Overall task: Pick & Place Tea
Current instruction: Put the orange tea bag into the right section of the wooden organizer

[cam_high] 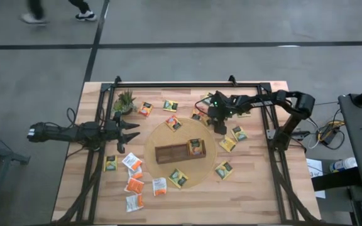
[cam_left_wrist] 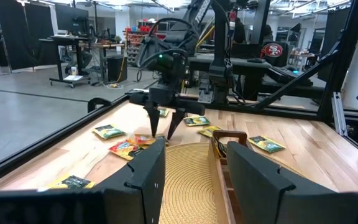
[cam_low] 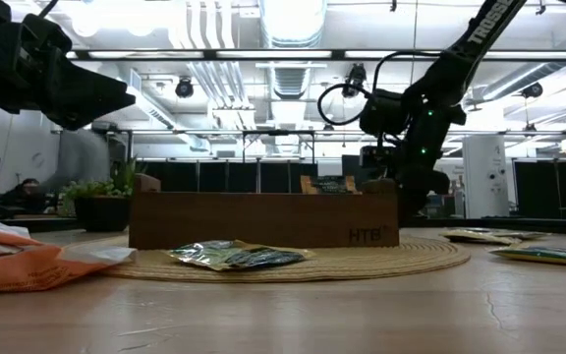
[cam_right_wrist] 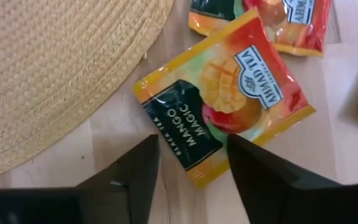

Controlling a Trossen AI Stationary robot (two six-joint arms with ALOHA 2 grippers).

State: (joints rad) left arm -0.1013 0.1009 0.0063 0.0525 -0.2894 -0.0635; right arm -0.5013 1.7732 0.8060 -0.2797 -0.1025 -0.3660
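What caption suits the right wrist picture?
Open right gripper hovering over a mango tea sachet beside the woven mat.

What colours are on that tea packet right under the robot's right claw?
Yellow-orange with a black panel and mango picture on the tea sachet, best in the right wrist view.

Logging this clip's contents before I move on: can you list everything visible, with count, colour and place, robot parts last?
Tea sachets: well over a dozen, yellow with dark green, orange, and white with orange; scattered over the table and mat, one in the tray's right compartment.
Mango sachet: one, yellow-orange with a dark panel; flat on the wood beside the mat, under the right hand.
Wooden tray: one, brown, divided; centre of the mat.
Round mat: one, straw-coloured, woven; mid-table.
Potted plant: one, green; far left of the table.
Table: one, light wood with a black frame.
Left hand: dark, open, at the table's left side.
Right hand: dark, open, above the mango sachet.
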